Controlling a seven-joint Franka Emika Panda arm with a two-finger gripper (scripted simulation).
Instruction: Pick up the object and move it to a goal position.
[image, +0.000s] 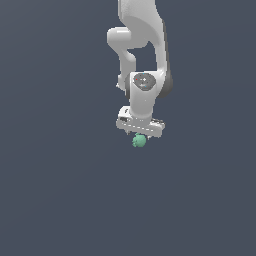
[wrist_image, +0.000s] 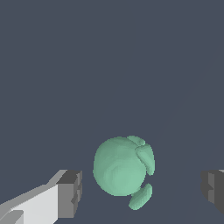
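Wrist view shows our end effector (wrist_image: 140, 192) spread wide around the green blob (wrist_image: 120, 168), touching neither side; closing off-centre, we might knock this lumpy thing away.

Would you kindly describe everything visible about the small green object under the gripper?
The object is a small teal-green, matte, lumpy blob, roughly round, with ridged lobes on one side and a separate-looking little nub beside it. It sits on the plain dark surface, directly beneath the gripper, between its spread fingers. Clear gaps show on both sides, so neither finger touches it.
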